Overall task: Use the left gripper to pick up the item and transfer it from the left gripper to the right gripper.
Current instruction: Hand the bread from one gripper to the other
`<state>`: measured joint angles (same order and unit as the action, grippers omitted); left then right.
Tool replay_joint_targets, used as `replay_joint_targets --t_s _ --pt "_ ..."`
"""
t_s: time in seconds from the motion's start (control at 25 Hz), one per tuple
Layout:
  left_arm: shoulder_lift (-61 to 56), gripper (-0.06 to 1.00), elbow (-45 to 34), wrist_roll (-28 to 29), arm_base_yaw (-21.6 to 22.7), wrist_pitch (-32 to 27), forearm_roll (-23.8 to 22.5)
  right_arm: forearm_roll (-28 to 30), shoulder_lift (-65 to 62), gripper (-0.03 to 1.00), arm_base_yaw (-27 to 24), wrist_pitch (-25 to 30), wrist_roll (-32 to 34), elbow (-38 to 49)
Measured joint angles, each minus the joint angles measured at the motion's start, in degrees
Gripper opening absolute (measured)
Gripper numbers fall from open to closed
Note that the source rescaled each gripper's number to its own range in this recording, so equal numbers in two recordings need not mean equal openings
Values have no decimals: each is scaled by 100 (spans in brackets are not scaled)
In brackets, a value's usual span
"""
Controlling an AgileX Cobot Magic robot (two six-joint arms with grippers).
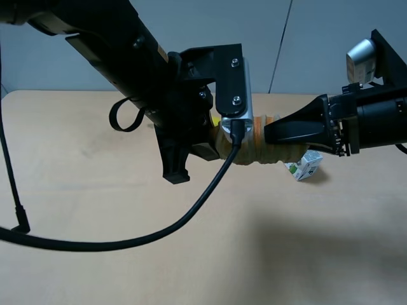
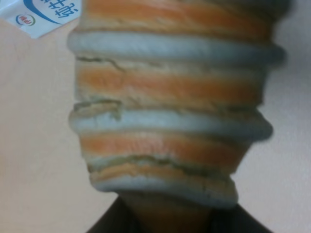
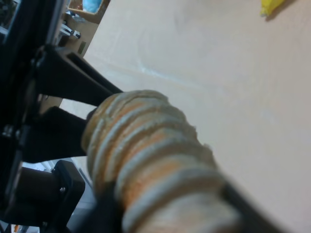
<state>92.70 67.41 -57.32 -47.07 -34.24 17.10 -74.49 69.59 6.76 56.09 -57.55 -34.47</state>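
Observation:
The item [image 1: 275, 154], a ribbed cylinder of tan and orange rings, hangs level in the air above the table. My left gripper [image 1: 220, 141], bulky and black with a silver screwed plate, is shut on its left end. My right gripper [image 1: 272, 132], with slim black fingers and a grey-white block, reaches in from the right and is closed on the item's right end. The item [image 2: 170, 111] fills the left wrist view. In the right wrist view the item [image 3: 150, 155] lies between dark fingers [image 3: 252, 208], with the left gripper's black frame behind it.
A white-blue carton [image 1: 305, 166] stands on the tan table [image 1: 95, 190] just below the right gripper; it also shows in the left wrist view [image 2: 43, 14]. A bit of the yellow banana [image 1: 216, 121] shows behind the left gripper. A black cable [image 1: 159, 232] trails over the table.

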Motion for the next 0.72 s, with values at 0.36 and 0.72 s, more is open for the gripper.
replay_joint_targets --t_s 0.36,0.72 --pt "7 36 0 0 0 22 0 -6 0 9 0 35 -105 0" --pt "-6 99 0 201 0 248 285 17 0 7 0 44 -105 0"
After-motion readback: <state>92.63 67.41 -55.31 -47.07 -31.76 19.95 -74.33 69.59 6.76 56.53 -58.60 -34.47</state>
